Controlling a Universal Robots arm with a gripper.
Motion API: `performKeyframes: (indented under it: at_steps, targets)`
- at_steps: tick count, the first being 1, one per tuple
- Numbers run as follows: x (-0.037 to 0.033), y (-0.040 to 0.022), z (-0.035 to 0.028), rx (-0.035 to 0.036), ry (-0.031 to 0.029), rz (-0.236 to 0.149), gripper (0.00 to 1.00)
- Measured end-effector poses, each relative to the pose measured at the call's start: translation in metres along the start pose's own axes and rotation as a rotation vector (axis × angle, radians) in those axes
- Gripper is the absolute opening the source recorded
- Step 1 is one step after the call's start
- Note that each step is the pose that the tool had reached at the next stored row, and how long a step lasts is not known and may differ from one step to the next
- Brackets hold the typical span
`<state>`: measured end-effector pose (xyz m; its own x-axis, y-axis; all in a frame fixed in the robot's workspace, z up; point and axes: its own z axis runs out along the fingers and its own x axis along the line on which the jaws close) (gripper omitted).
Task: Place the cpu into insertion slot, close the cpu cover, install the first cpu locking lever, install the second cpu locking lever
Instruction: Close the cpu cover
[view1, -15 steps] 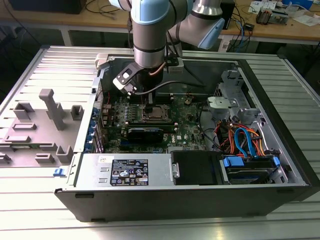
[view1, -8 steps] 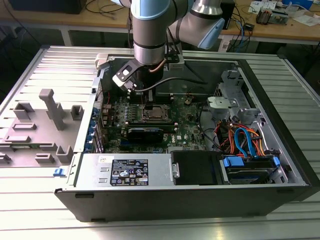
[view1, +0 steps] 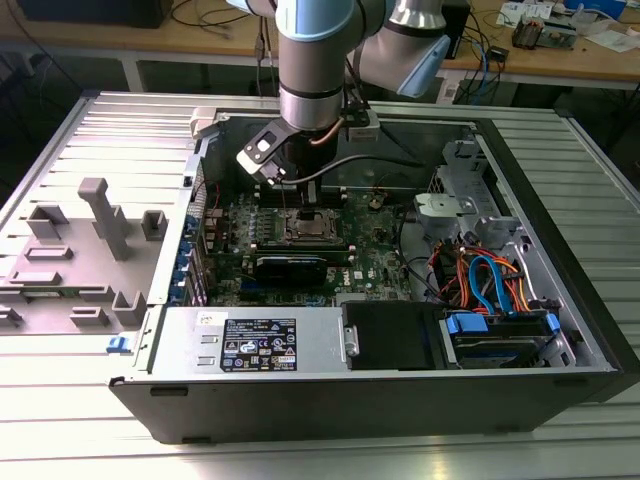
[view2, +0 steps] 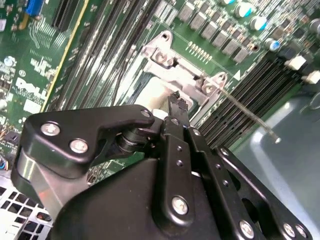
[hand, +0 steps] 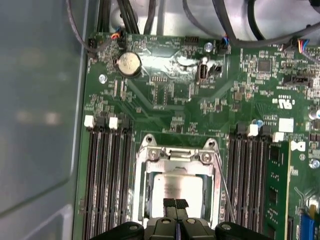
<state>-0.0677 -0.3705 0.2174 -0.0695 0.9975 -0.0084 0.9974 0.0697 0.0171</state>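
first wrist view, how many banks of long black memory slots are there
2: one bank lies along one side of the cpu cover, the other bank along the opposite side. The gripper could be hiding more.

Open computer case (view1: 350, 410) on a ribbed metal table (view1: 90, 440). Behind the case, a wooden workbench (view1: 600, 62) tangled with cables (view1: 485, 55). Beside the case, grey fixtures (view1: 100, 215).
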Motion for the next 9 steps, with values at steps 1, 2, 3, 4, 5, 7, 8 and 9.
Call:
performKeyframes:
  at_steps: [1,2,3,4,5,7,8,9]
  targets:
    - [-0.0001,0.0009,0.0,0.0,-0.0001,0.0,0.11]
    - [-0.0002,0.0011,0.0,0.0,0.0,0.0,0.11]
    - [-0.0001,0.0011,0.0,0.0,0.0,0.0,0.11]
    - [-0.0001,0.0012,0.0,0.0,-0.0001,0.0,0.11]
    - [-0.0001,0.0013,0.0,0.0001,-0.0001,0.0,0.11]
    - [-0.0001,0.0014,0.0,0.0,0.0,0.0,0.11]
    - [-0.0001,0.0015,0.0,0.0,-0.0001,0.0,0.11]
    - [-0.0001,0.0016,0.0,0.0,-0.0001,0.0,0.11]
